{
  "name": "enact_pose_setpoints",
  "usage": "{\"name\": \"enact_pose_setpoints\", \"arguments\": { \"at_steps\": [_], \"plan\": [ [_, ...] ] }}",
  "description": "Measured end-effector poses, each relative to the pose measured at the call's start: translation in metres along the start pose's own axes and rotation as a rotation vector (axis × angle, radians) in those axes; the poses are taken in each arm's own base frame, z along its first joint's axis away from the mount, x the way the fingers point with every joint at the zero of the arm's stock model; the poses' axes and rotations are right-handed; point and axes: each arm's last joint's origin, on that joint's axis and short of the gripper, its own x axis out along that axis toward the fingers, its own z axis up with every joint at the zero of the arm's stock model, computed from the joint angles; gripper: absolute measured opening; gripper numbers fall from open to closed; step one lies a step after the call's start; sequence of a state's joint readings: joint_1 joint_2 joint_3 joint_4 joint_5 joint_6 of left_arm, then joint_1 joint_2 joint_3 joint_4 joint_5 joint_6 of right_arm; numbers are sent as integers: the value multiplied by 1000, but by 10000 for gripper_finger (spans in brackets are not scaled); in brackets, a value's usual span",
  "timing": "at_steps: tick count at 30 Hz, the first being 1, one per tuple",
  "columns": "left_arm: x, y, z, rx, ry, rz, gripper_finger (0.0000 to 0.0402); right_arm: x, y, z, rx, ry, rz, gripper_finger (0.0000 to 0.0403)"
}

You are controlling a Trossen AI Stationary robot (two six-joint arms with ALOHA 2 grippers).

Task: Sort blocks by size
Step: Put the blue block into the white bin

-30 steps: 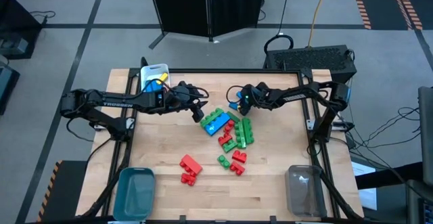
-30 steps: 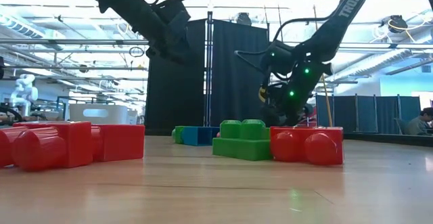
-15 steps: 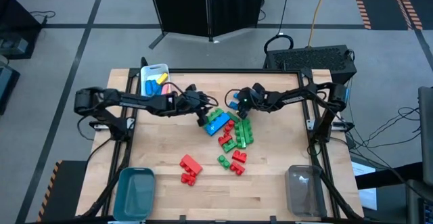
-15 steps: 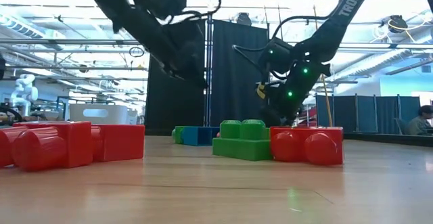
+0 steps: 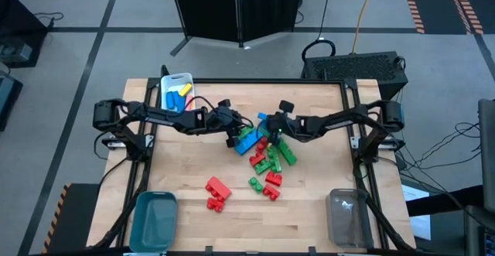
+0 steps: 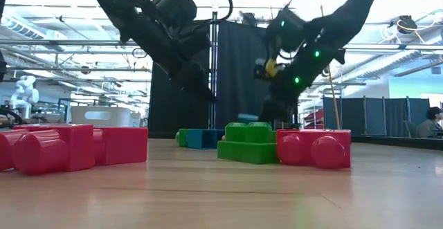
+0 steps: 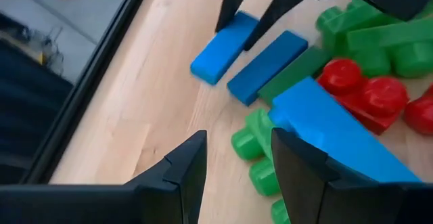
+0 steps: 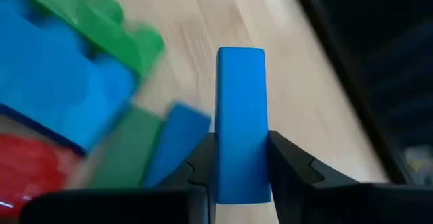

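Observation:
A pile of green, blue and red blocks (image 5: 267, 151) lies at the table's middle, with more red blocks (image 5: 216, 194) nearer the front edge. My right gripper (image 8: 241, 143) is at the pile's far side, shut on a thin light-blue bar (image 8: 240, 82). That bar also shows in the left wrist view (image 7: 223, 45), next to a darker blue bar (image 7: 267, 65) lying flat on the table. My left gripper (image 7: 238, 137) hovers open at the pile's left side, above a green brick (image 7: 254, 149), with nothing between its fingers. My right gripper pinches the light-blue bar by one end (image 8: 240, 163) between its two fingers (image 8: 203, 158), which press on its two narrow sides. The bar runs on forward past the fingertips, in line with them. The fingers slant down from the table's right. The held end is off the table; whether the free end (image 7: 203, 67) touches, I cannot tell.
A white bin (image 5: 176, 86) holding yellow and blue pieces stands at the far left. At the near left corner is a teal bin (image 5: 155, 219), and at the near right a clear bin (image 5: 348, 217). Bare wood lies in front of the pile.
My right gripper has risen from behind the pile and swung toward the table's left and near edge, and it has rolled. My left gripper has come down and reached right toward the pile, rolling as it went. The pile has stayed where it was, except the long green blocks at its right, which have shifted and turned apart.

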State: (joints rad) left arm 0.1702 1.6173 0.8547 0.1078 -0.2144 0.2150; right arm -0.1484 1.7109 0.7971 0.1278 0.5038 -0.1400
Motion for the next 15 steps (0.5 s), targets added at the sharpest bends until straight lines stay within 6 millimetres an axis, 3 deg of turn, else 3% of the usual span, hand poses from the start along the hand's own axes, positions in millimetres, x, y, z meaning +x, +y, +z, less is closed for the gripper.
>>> {"name": "enact_pose_setpoints", "arguments": {
  "at_steps": [7, 15],
  "plan": [
    [-2, -8, 6, 119, -49, -13, 156, -26, 19, 17, -128, -135, 48, 76],
    [-3, -12, 9, 202, -82, -15, 156, -36, 30, 22, -210, -186, 15, 76]
  ]
}}
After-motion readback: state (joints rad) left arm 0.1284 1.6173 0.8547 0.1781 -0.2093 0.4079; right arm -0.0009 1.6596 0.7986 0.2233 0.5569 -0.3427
